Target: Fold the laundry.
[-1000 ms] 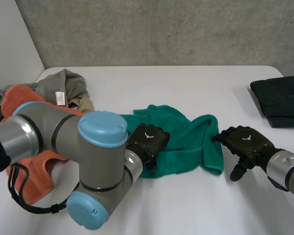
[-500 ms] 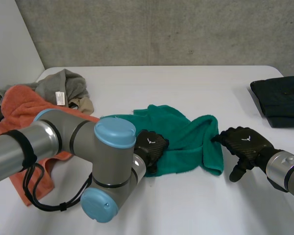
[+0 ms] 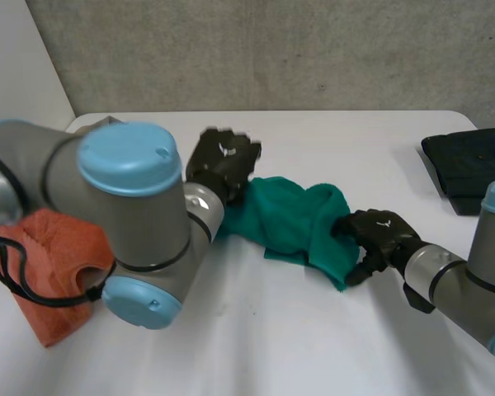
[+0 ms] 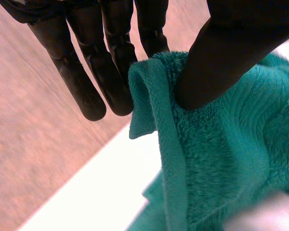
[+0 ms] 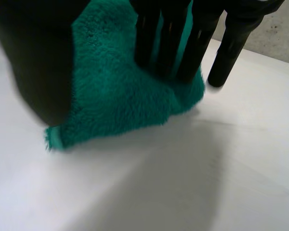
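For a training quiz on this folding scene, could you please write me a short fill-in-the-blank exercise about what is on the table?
Both the left hand and the right hand are shut on the ____ towel. The folded cloth by the table's right edge is ____. The rumpled cloth beside the left arm is ____.
Missing words: green; black; orange.

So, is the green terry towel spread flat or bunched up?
Bunched: the green terry towel is crumpled, pinched by the left hand and right hand.
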You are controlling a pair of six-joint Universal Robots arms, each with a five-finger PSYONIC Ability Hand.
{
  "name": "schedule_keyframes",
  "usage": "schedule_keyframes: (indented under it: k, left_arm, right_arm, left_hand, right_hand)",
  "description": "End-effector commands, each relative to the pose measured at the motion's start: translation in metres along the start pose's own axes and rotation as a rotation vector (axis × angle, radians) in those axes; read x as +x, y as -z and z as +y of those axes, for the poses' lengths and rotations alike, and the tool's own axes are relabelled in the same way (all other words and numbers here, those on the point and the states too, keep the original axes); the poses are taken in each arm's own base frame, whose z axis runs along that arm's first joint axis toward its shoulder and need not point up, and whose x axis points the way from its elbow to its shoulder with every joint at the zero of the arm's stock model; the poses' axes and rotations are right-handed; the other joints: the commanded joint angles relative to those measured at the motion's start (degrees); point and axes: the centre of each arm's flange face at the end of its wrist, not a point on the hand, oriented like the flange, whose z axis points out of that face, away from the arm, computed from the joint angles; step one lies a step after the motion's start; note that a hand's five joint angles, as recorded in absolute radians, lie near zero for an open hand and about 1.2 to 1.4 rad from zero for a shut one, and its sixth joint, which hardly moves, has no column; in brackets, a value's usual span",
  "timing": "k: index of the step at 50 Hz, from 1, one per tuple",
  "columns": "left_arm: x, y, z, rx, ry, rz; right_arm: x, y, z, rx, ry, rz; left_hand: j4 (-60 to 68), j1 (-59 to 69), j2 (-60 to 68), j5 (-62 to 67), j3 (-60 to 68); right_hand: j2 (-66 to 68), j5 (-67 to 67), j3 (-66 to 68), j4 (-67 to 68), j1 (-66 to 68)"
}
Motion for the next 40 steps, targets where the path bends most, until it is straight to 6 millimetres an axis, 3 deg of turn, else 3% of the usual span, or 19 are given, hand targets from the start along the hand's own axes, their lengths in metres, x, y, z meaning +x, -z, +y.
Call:
schedule_keyframes:
  k: [1, 6, 9, 10, 13, 15, 18, 24, 29, 30, 33, 36, 37, 39, 40]
  left_arm:
    - [-0.017, 0.012, -0.042, 0.115, 0.014, -0.040]
    - [-0.035, 0.026, -0.077, 0.210, 0.029, -0.082]
    - [-0.049, 0.041, -0.105, 0.296, 0.039, -0.116]
    - [-0.056, 0.049, -0.120, 0.344, 0.045, -0.138]
    - [-0.071, 0.061, -0.137, 0.402, 0.051, -0.180]
    - [-0.087, 0.067, -0.144, 0.425, 0.049, -0.225]
    - [-0.103, 0.066, -0.139, 0.410, 0.041, -0.264]
    - [-0.113, 0.054, -0.101, 0.291, 0.024, -0.287]
    - [-0.100, 0.034, -0.056, 0.164, 0.013, -0.244]
    - [-0.094, 0.023, -0.040, 0.124, 0.009, -0.225]
    - [-0.088, -0.001, -0.018, 0.087, 0.004, -0.200]
    - [-0.088, -0.025, -0.013, 0.115, -0.004, -0.197]
    - [-0.091, -0.043, -0.016, 0.168, -0.015, -0.214]
    - [-0.100, -0.058, -0.028, 0.249, -0.028, -0.247]
    - [-0.106, -0.064, -0.039, 0.300, -0.036, -0.271]
  right_arm:
    - [0.007, -0.019, -0.010, 0.036, -0.125, 0.025]
    - [0.025, -0.021, -0.042, 0.124, -0.085, 0.123]
    - [0.029, -0.007, -0.080, 0.231, 0.013, 0.158]
    - [0.029, 0.009, -0.110, 0.317, 0.094, 0.183]
    - [0.036, 0.047, -0.163, 0.454, 0.271, 0.269]
    - [0.036, 0.064, -0.181, 0.489, 0.353, 0.307]
    - [0.038, 0.089, -0.206, 0.515, 0.463, 0.364]
    - [0.046, 0.099, -0.212, 0.426, 0.531, 0.385]
    - [0.053, 0.066, -0.182, 0.257, 0.609, 0.344]
    - [0.055, 0.061, -0.178, 0.238, 0.619, 0.343]
    - [0.061, 0.037, -0.163, 0.186, 0.633, 0.321]
    - [0.069, 0.017, -0.159, 0.180, 0.624, 0.329]
    - [0.076, 0.007, -0.167, 0.220, 0.630, 0.363]
    - [0.082, -0.002, -0.180, 0.284, 0.638, 0.417]
    - [0.089, -0.006, -0.197, 0.373, 0.648, 0.483]
  left_hand:
    - [11.6, 15.8, 11.6, 14.0, 12.0]
    - [11.6, 15.8, 11.6, 14.0, 12.0]
    - [11.6, 15.8, 11.6, 14.0, 12.0]
    - [11.6, 15.8, 11.6, 14.0, 12.0]
    - [11.6, 15.8, 11.6, 14.0, 12.0]
    - [11.6, 15.8, 11.6, 14.0, 12.0]
    - [11.6, 15.8, 11.6, 14.0, 12.0]
    - [11.6, 15.8, 11.6, 14.0, 12.0]
    - [11.6, 15.8, 11.6, 14.0, 12.0]
    - [11.6, 15.8, 11.6, 14.0, 12.0]
    - [11.6, 15.8, 11.6, 14.0, 12.0]
    - [11.6, 15.8, 11.6, 14.0, 12.0]
    - [11.6, 15.8, 11.6, 14.0, 12.0]
    - [11.6, 15.8, 11.6, 14.0, 12.0]
    - [11.6, 15.8, 11.6, 14.0, 12.0]
  right_hand:
    - [46.2, 46.6, 46.7, 46.9, 45.9]
    - [46.2, 46.6, 46.7, 46.9, 45.9]
    - [46.2, 46.6, 46.7, 46.9, 45.9]
    - [46.2, 46.6, 46.7, 46.9, 45.9]
    - [46.2, 46.6, 46.7, 46.9, 45.9]
    - [46.2, 46.6, 46.7, 46.9, 45.9]
    - [46.2, 46.6, 46.7, 46.9, 45.9]
    - [46.2, 46.6, 46.7, 46.9, 45.9]
    - [46.2, 46.6, 46.7, 46.9, 45.9]
    - [46.2, 46.6, 46.7, 46.9, 45.9]
    - [46.2, 46.6, 46.7, 46.9, 45.9]
    - [46.2, 46.6, 46.7, 46.9, 45.9]
    - [46.2, 46.6, 46.7, 46.9, 45.9]
    - [46.2, 46.6, 46.7, 46.9, 45.9]
    - [46.2, 46.6, 46.7, 46.9, 45.9]
